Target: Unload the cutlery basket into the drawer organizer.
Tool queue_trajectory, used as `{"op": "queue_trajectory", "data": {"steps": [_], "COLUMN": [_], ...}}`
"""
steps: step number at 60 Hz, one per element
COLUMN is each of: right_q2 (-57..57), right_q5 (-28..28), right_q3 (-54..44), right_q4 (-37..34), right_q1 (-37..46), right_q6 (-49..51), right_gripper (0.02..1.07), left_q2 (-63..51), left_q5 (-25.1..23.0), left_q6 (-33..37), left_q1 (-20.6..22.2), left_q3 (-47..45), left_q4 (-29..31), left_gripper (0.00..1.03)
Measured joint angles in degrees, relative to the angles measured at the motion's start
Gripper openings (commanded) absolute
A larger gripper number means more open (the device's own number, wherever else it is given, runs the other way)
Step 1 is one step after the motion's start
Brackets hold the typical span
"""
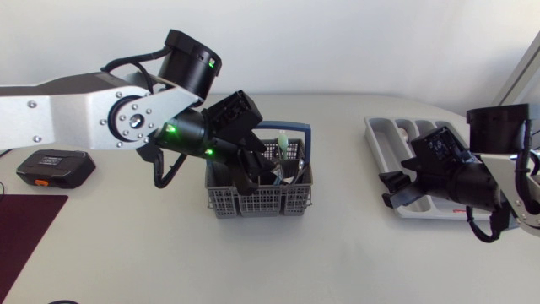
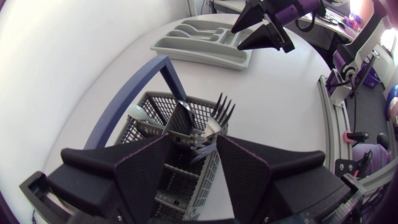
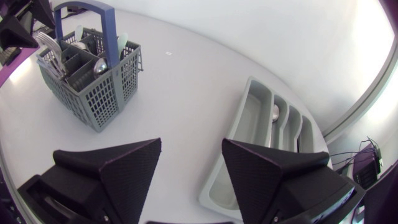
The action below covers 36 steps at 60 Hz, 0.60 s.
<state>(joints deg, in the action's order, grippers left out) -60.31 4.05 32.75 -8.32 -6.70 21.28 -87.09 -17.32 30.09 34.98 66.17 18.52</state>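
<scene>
Hanging over the cutlery basket [image 1: 253, 201] mid-desk, our left pincer [image 2: 193, 149] has its two wedge fingers spread wide with nothing clamped between them; cutlery tops show just ahead of the gap. Basket look: grey plastic lattice, rectangular, split into compartments, with a tall blue hoop handle [image 2: 130, 99] across the middle. Inside we see a fork [image 2: 220, 107] tines up, a dark flat basket divider right beside it, a pale green-white piece [image 1: 282, 140] at the far side, and a spoon [image 3: 99, 67] bowl up. Our left arm [image 1: 76, 114] comes in from the left edge, green lights lit near the wrist. The drawer organizer [image 1: 390, 135] sits well apart from the basket at the desk's right side: a light grey tray with long parallel slots, and a shiny piece [image 3: 275, 112] lying in one slot. Our right pincer [image 3: 189, 158] is at the organizer's corner, fingers wide apart, holding nothing. The desk [image 1: 337, 262] is pale. Near its left edge lie a black-and-orange device [image 1: 55, 166] and a dark red mat [image 1: 25, 232]
</scene>
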Motion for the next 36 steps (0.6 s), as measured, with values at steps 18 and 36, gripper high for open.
{"op": "queue_trajectory", "data": {"steps": [18,36], "right_q2": [0.0,0.1], "right_q5": [0.0,0.0], "right_q3": [-0.7,-0.9], "right_q4": [0.0,0.1], "right_q1": [-0.4,-0.4], "right_q6": [0.0,0.0], "right_gripper": [0.74,0.74], "left_q2": [-0.3,-0.3], "left_q5": [1.8,9.0], "left_q6": [0.0,1.5], "left_q1": [1.0,4.8], "left_q3": [0.0,-2.4], "left_q4": [-1.7,-3.9], "left_gripper": [0.28,0.20]}}
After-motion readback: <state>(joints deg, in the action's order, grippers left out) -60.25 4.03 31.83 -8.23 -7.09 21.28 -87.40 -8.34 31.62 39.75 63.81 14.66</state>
